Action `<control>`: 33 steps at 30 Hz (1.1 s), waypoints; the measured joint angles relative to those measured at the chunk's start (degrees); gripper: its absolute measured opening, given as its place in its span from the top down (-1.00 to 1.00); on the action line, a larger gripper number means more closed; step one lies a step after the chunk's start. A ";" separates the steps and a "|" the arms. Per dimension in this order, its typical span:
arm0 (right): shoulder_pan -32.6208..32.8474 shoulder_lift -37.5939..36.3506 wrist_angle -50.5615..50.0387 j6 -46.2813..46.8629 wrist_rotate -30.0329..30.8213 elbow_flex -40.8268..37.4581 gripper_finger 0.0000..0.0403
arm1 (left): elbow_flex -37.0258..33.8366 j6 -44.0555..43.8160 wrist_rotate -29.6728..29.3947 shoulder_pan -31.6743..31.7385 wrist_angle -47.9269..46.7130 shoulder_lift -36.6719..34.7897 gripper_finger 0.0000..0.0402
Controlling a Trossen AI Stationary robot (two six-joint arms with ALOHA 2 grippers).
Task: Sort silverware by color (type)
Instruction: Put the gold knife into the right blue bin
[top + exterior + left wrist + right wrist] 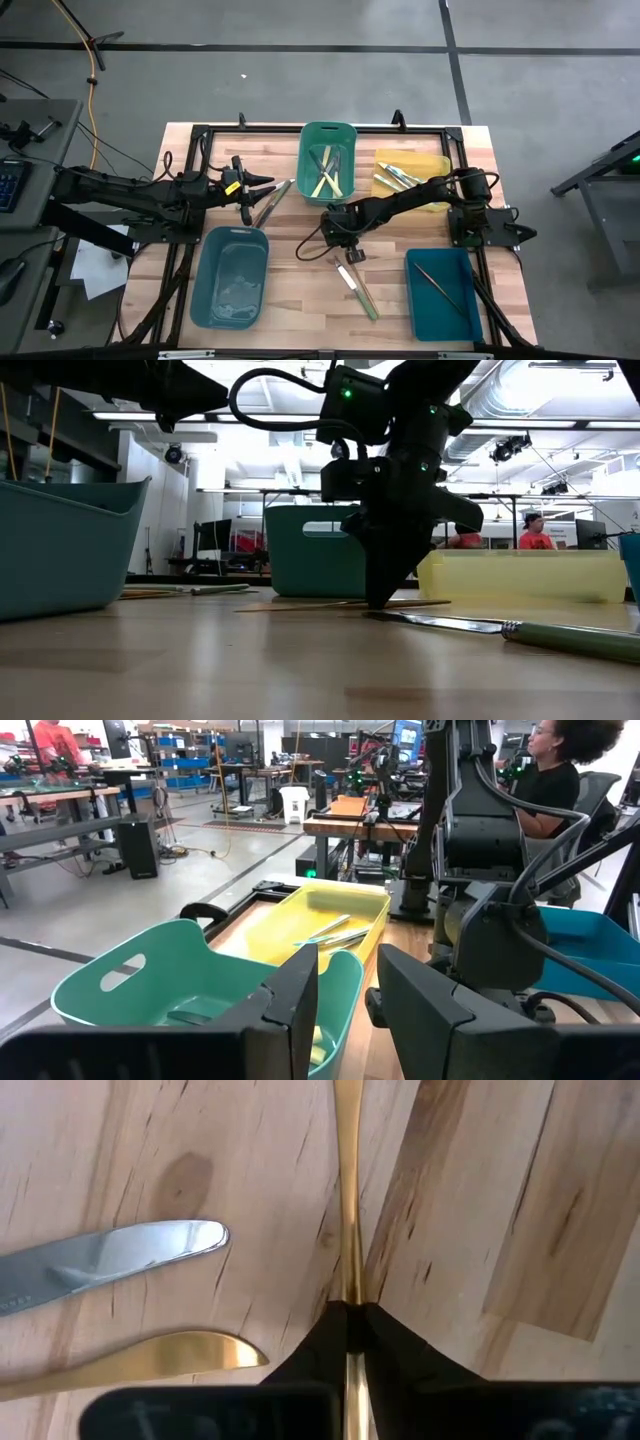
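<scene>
pinching a thin gold utensil [349, 1200] flat on the table [300, 290], right gripper [338, 232] sits mid-frame w/ tips closed on it, prob for lifting. left gripper [262, 187] waits at left, fingers apart. 2 knives [358, 288] lie below; most others in bins.

Colours on the pale wood table

The table [290, 290] is light striped butcher-block with darker brown planks. Near its back edge sit a mint-green bin [327, 160] and a translucent yellow bin [412, 178]; toward the front corners are a dull teal bin [230, 277] and a deeper teal-blue bin [443, 293]. The black right gripper [350, 1320] pinches a gold utensil [347, 1180], beside a silver knife blade [110, 1258] and a gold blade [150, 1358]. A green-handled knife [575, 638] lies near the front edge.
</scene>
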 joint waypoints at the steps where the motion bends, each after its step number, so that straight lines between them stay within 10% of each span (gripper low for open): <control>1: -0.02 0.00 0.00 0.02 -0.13 0.00 0.95 | 0.01 0.00 0.00 0.00 0.00 0.00 0.49; 33: -0.07 0.06 -0.29 -0.09 -0.63 0.45 0.95 | 0.02 0.00 0.02 0.00 0.00 0.00 0.49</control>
